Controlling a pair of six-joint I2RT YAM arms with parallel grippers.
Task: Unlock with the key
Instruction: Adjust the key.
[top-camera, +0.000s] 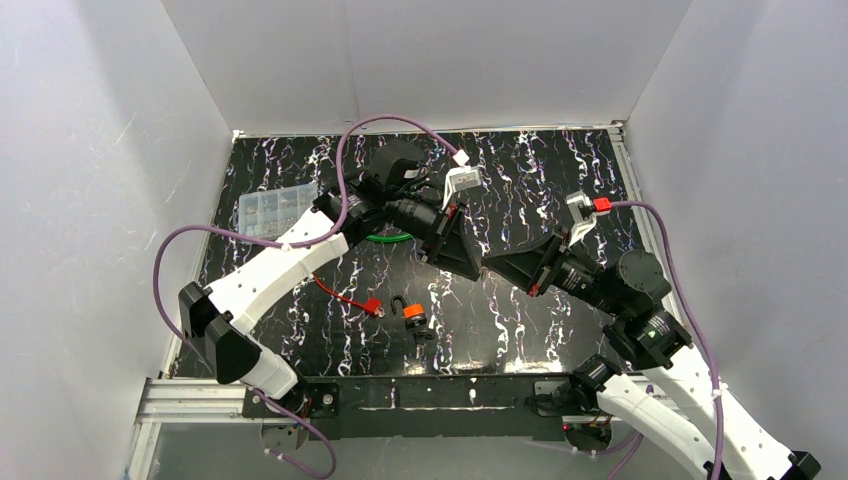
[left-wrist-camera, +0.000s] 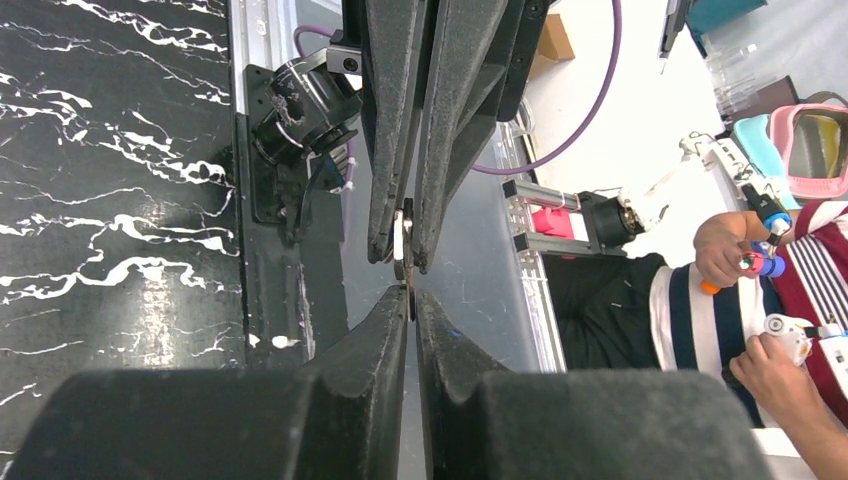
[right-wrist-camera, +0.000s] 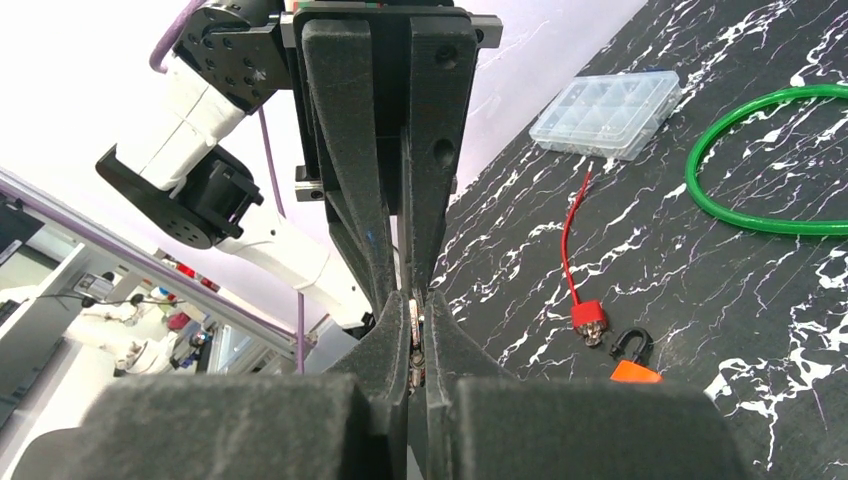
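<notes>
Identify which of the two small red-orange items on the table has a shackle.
The orange padlock, with a black curved shackle; the red piece beside it trails a thin red cord instead.

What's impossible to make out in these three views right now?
- Key: wrist views show only a metal sliver pinched between left gripper and right gripper; overhead, their tips hide it entirely.
- Padlock: keyhole too small overhead.
- Green ring: overhead, mostly behind the left arm; right wrist view cuts it at the edge.
</notes>
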